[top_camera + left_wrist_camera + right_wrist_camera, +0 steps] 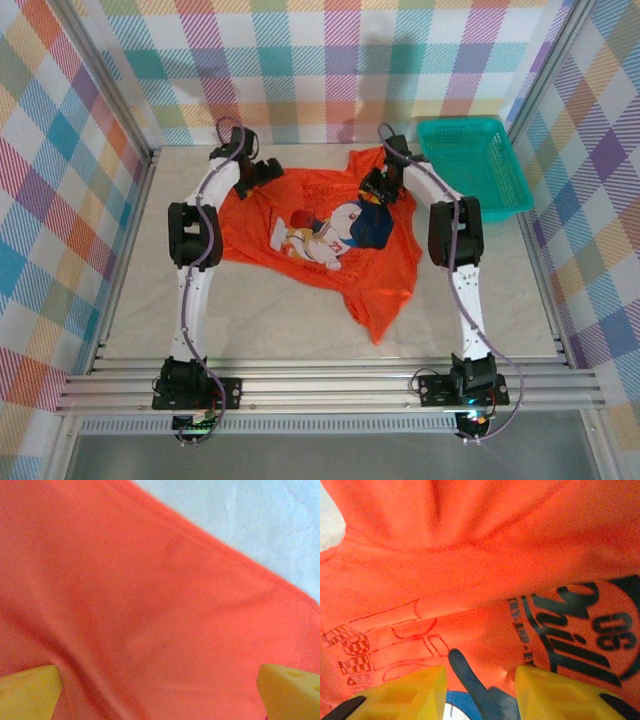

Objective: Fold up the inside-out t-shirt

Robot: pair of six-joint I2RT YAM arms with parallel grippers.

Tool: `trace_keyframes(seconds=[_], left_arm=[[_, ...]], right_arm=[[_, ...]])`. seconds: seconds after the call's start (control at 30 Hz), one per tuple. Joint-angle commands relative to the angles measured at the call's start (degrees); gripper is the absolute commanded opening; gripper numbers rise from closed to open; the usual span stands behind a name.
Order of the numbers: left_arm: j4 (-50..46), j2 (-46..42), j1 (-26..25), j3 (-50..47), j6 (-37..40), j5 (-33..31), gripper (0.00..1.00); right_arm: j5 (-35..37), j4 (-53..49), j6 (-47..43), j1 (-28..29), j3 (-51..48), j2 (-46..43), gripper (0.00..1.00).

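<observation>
The far hem of the inside-out t-shirt point(380, 290) runs slantwise beyond the fingertips of the left gripper point(160, 682), jaws wide; whether the half-closed jaws of the right gripper point(480, 676) hold cloth cannot be told.

Surface materials and finishes, work cell.

The inside-out t-shirt point(385, 280) is soft matt cloth with a fine, even texture, creased in places; its print point(335, 232) is flat ink lying in the fabric, without gloss. The table point(280, 320) is pale, smooth and faintly marbled, with low sheen. The basket point(460, 122) is teal moulded plastic lattice. The frame rails point(330, 385) are bare satin metal. The arm shells point(195, 290) are smooth white and black plastic. The left gripper point(159, 680) and right gripper point(481, 675) carry fingers point(30, 692) of matt yellow plastic.
</observation>
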Motion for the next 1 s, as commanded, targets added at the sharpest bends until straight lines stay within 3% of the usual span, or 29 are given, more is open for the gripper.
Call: trace_keyframes(seconds=[0.0, 0.17, 0.33, 0.5, 0.97], left_arm=[[-6.03, -4.37, 0.45, 2.45, 3.34, 1.05, 1.00], [-5.04, -22.29, 0.22, -9.72, 4.59, -6.35, 0.92], [-3.71, -34.22, 0.64, -24.98, 5.76, -13.63, 0.69], [-8.73, -32.17, 1.34, -27.87, 6.84, -14.97, 0.48], [-13.05, -21.09, 0.79, -25.30, 7.96, -20.30, 0.36]], right_arm=[[-1.19, -12.49, -4.46, 0.20, 11.01, 1.71, 0.41], [-1.98, -11.45, -7.16, 2.30, 6.00, -9.26, 0.42], [-3.04, -10.18, -8.67, 4.54, -4.95, -19.16, 0.42], [-3.64, -2.70, -7.15, 6.02, -20.82, -29.24, 0.42], [-2.80, -1.05, -8.16, 7.33, -31.33, -33.66, 0.41]])
